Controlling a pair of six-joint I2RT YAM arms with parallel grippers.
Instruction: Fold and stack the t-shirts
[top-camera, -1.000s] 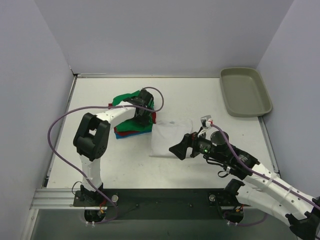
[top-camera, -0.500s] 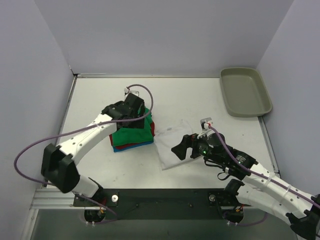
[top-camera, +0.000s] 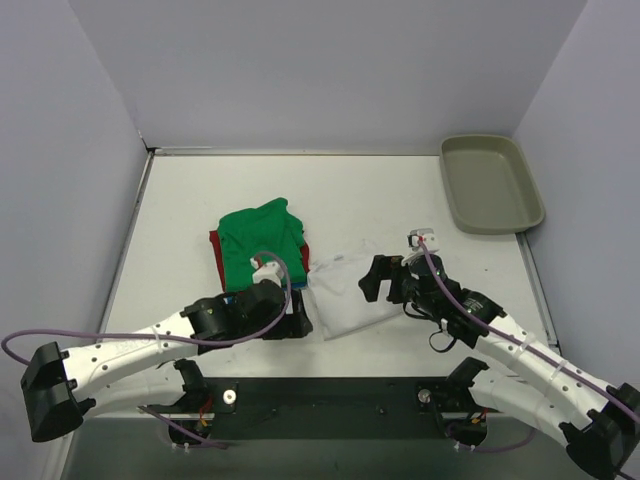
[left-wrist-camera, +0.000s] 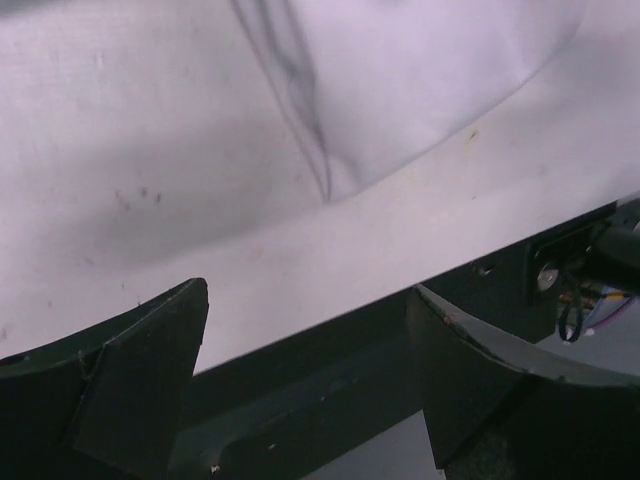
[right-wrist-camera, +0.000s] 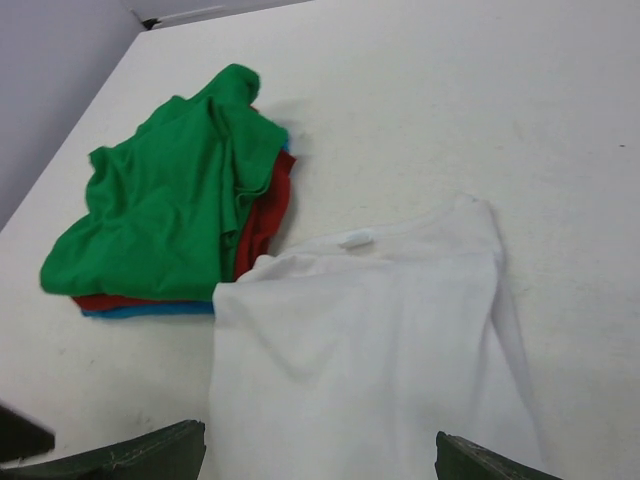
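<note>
A stack of folded t-shirts lies left of centre: the green one (top-camera: 258, 238) (right-wrist-camera: 170, 210) on top, loosely spread, over a red one (top-camera: 214, 246) (right-wrist-camera: 266, 214) and a blue one (right-wrist-camera: 150, 311). The folded white tee (top-camera: 345, 290) (right-wrist-camera: 360, 350) (left-wrist-camera: 420, 90) lies just right of the stack, touching it. My left gripper (top-camera: 300, 318) (left-wrist-camera: 310, 350) is low at the tee's near-left corner, by the table's front edge, open and holding nothing. Over the tee's right side, my right gripper (top-camera: 372, 277) (right-wrist-camera: 320, 465) faces the stack, open wide and empty.
A grey-beige tray (top-camera: 528, 205) sits at the far right corner. The black rail (top-camera: 330, 392) (left-wrist-camera: 300, 400) runs along the near table edge, right under the left gripper. Walls close in on the left, back and right sides.
The left arm has swung back from over the stack to the near edge, leaving the green shirt on top. The white tee has turned a little. The right gripper has drawn back slightly.
</note>
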